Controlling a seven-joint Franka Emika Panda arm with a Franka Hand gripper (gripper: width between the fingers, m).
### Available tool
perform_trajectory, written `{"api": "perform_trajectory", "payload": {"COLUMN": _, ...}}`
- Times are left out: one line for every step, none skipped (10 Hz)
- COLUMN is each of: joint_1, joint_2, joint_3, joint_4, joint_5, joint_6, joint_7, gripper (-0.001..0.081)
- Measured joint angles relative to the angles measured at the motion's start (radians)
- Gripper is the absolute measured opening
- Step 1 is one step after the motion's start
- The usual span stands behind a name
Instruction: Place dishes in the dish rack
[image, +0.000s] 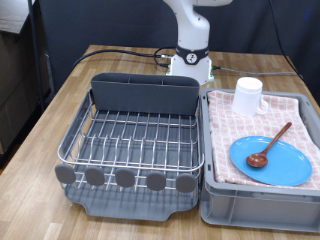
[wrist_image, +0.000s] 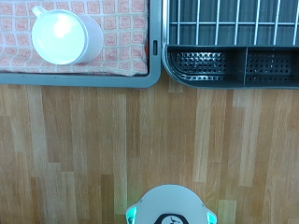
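Observation:
The silver wire dish rack (image: 135, 140) on its dark grey tray fills the exterior view's left, with the grey utensil caddy (image: 145, 95) at its back and grey round discs (image: 125, 178) along its front. Nothing lies in it. The light-blue plate (image: 272, 160) lies on the pink checkered cloth, and the dark-brown wooden spoon (image: 270, 145) rests on the plate. The white cup (image: 248, 96) stands behind them and also shows in the wrist view (wrist_image: 65, 37), beside the caddy (wrist_image: 234, 65). The gripper is out of both views.
The grey bin (image: 260, 205) lined with the pink checkered cloth (image: 240, 135) sits right of the rack on the wooden table (image: 40, 130). The robot's white base (image: 190, 60) stands behind them, and shows in the wrist view (wrist_image: 173, 205). Cables run behind it.

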Motion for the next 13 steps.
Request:
{"api": "perform_trajectory", "payload": {"joint_1": 0.0, "joint_2": 0.003, "joint_3": -0.001, "joint_4": 0.0, "joint_5": 0.003, "joint_6": 0.008, "joint_7": 0.003, "gripper": 0.0803}}
{"api": "perform_trajectory", "payload": {"joint_1": 0.0, "joint_2": 0.015, "joint_3": -0.001, "joint_4": 0.0, "joint_5": 0.008, "joint_6": 0.019, "joint_7": 0.027, "gripper": 0.0803}}
{"api": "perform_trajectory", "payload": {"joint_1": 0.0, "joint_2": 0.037, "joint_3": 0.002, "joint_4": 0.0, "joint_5": 0.012, "joint_6": 0.051, "joint_7": 0.059, "gripper": 0.0803}}
{"api": "perform_trajectory", "payload": {"joint_1": 0.0, "joint_2": 0.065, "joint_3": 0.011, "joint_4": 0.001, "joint_5": 0.014, "joint_6": 0.096, "joint_7": 0.1, "gripper": 0.0803}}
{"api": "perform_trajectory", "payload": {"joint_1": 0.0, "joint_2": 0.093, "joint_3": 0.026, "joint_4": 0.003, "joint_5": 0.017, "joint_6": 0.145, "joint_7": 0.158, "gripper": 0.0803}}
{"api": "perform_trajectory", "payload": {"joint_1": 0.0, "joint_2": 0.123, "joint_3": 0.048, "joint_4": 0.008, "joint_5": 0.019, "joint_6": 0.185, "joint_7": 0.23, "gripper": 0.0803}}
{"api": "perform_trajectory", "payload": {"joint_1": 0.0, "joint_2": 0.152, "joint_3": 0.074, "joint_4": 0.018, "joint_5": 0.022, "joint_6": 0.216, "joint_7": 0.305, "gripper": 0.0803}}
{"api": "perform_trajectory", "payload": {"joint_1": 0.0, "joint_2": 0.181, "joint_3": 0.101, "joint_4": 0.033, "joint_5": 0.022, "joint_6": 0.226, "joint_7": 0.378, "gripper": 0.0803}}
{"api": "perform_trajectory", "payload": {"joint_1": 0.001, "joint_2": 0.212, "joint_3": 0.13, "joint_4": 0.054, "joint_5": 0.022, "joint_6": 0.225, "joint_7": 0.441, "gripper": 0.0803}}
{"api": "perform_trajectory", "payload": {"joint_1": 0.004, "joint_2": 0.245, "joint_3": 0.156, "joint_4": 0.078, "joint_5": 0.026, "joint_6": 0.214, "joint_7": 0.475, "gripper": 0.0803}}
{"api": "perform_trajectory", "payload": {"joint_1": 0.005, "joint_2": 0.287, "joint_3": 0.164, "joint_4": 0.118, "joint_5": 0.026, "joint_6": 0.184, "joint_7": 0.494, "gripper": 0.0803}}
{"api": "perform_trajectory", "payload": {"joint_1": 0.005, "joint_2": 0.286, "joint_3": 0.163, "joint_4": 0.117, "joint_5": 0.025, "joint_6": 0.189, "joint_7": 0.492, "gripper": 0.0803}}
{"api": "perform_trajectory", "payload": {"joint_1": 0.005, "joint_2": 0.286, "joint_3": 0.163, "joint_4": 0.117, "joint_5": 0.023, "joint_6": 0.194, "joint_7": 0.494, "gripper": 0.0803}}
